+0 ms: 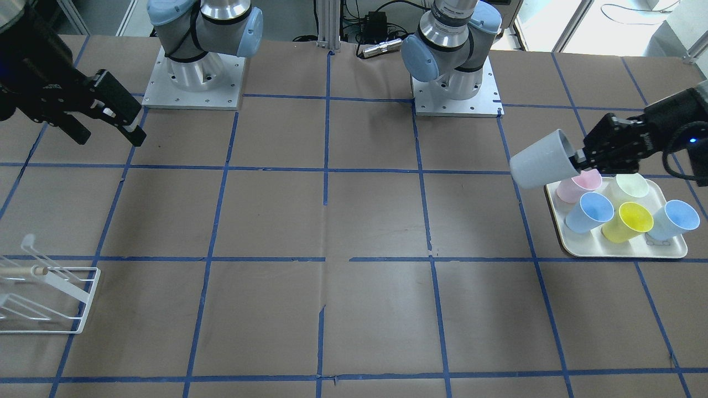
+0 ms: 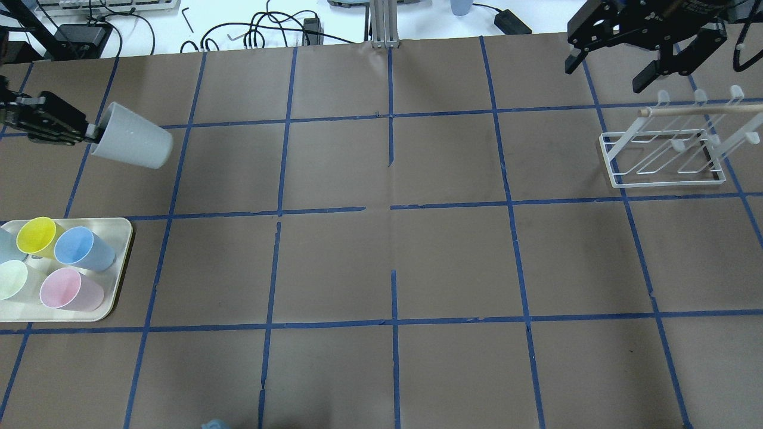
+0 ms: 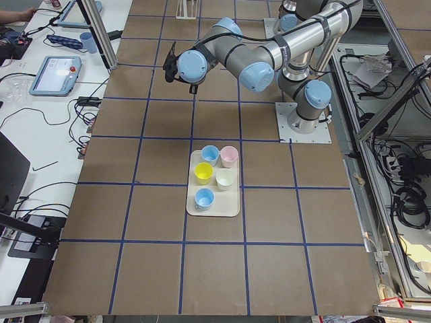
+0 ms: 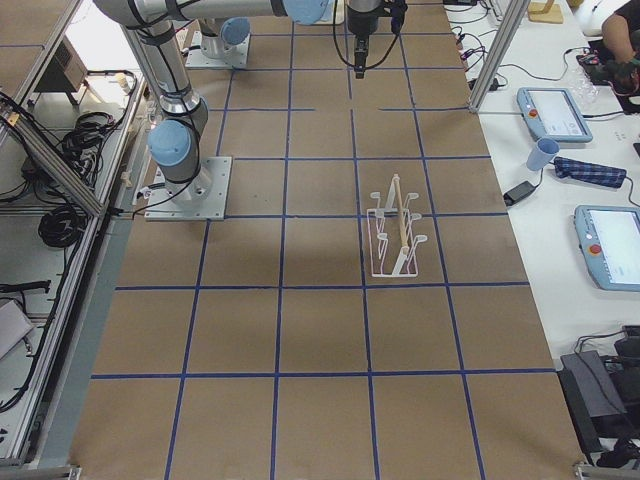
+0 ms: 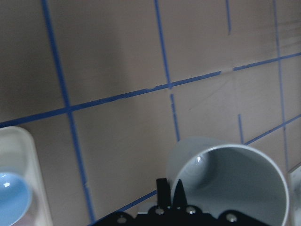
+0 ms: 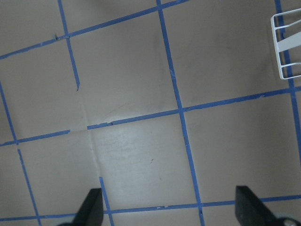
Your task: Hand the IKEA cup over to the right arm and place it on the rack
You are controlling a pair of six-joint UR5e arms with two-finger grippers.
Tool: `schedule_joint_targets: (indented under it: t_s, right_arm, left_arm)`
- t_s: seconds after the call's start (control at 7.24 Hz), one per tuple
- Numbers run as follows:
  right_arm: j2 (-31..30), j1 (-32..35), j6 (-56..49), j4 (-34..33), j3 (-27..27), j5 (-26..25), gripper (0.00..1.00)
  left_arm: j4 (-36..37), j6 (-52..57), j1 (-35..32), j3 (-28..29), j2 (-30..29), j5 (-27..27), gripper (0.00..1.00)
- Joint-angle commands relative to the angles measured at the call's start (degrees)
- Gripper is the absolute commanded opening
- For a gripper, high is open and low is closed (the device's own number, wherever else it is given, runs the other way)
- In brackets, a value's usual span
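Note:
My left gripper point(image 2: 90, 132) is shut on the rim of the grey IKEA cup point(image 2: 132, 143) and holds it on its side in the air, base pointing toward the table's middle. In the front view the cup point(image 1: 539, 162) hangs just above the tray's upper-left corner, at the left gripper point(image 1: 579, 157). The left wrist view looks into the cup's mouth point(image 5: 235, 186). My right gripper point(image 2: 611, 59) is open and empty, raised near the far edge behind the white wire rack point(image 2: 664, 149). It shows at the far left of the front view point(image 1: 113, 124), well above the rack point(image 1: 47, 293).
A cream tray point(image 2: 116, 268) at the left holds several cups: yellow point(image 2: 37, 236), light blue point(image 2: 83, 249), pink point(image 2: 70, 289) and pale green point(image 2: 13, 280). Brown paper with a blue tape grid covers the table. Both arm bases point(image 1: 193, 72) stand at the robot's side.

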Motion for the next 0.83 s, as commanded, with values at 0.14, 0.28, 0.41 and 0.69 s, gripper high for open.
schedule_joint_targets:
  t_s: [0.14, 0.28, 0.41, 0.69]
  right_arm:
    - [0.1, -8.4, -4.3, 12.1, 0.3, 14.5, 1.00]
    - [0.1, -10.3, -6.1, 16.2, 0.7, 19.6, 1.00]
    - [0.1, -10.8, -7.0, 21.1, 1.0, 24.4, 1.00]
    - [0.2, -11.0, -8.2, 27.5, 2.4, 32.7, 1.00]
  left_arm:
    - [0.0, -1.0, -8.1, -8.2, 1.5, -22.1, 0.00]
    - [0.0, -1.1, -12.5, -8.7, 1.7, -29.2, 0.00]
    - [0.0, -1.8, -17.2, -9.3, 1.6, -37.2, 0.00]
    - [0.4, -1.6, -22.8, -12.2, 2.0, -48.3, 0.00]
